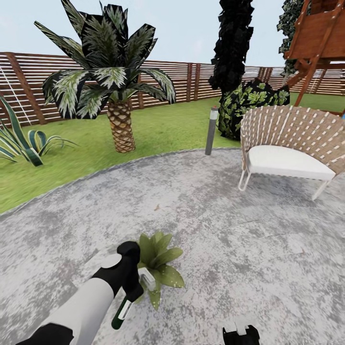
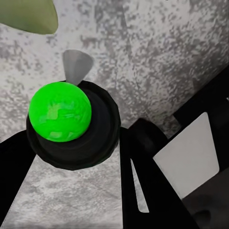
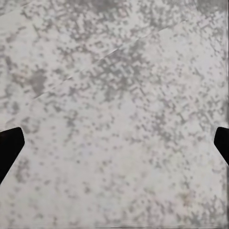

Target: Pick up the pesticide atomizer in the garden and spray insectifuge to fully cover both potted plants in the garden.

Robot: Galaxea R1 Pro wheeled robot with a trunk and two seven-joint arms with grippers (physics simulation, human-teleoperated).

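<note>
My left gripper (image 1: 136, 286) is shut on the pesticide atomizer (image 1: 121, 310), a slim dark green bottle with a white label that hangs slanted below the hand. Seen end-on in the left wrist view, the atomizer (image 2: 67, 126) is a black round body with a bright green ball, held between dark fingers (image 2: 188, 155). One potted plant (image 1: 160, 266), a low rosette of speckled green leaves, sits on the stone patio (image 1: 215, 215) right beside that gripper; its pot is hidden. A leaf tip (image 2: 28, 16) shows past the bottle. My right gripper (image 1: 240, 333) is open low over bare patio (image 3: 114, 119).
A wicker chair (image 1: 287, 143) stands at the right edge of the patio. A grey bollard lamp (image 1: 211, 130) marks the patio's far rim. On the lawn are a palm (image 1: 117, 120), a striped agave (image 1: 24, 139) and a dark shrub (image 1: 249, 103). A slatted fence (image 1: 191, 79) runs behind.
</note>
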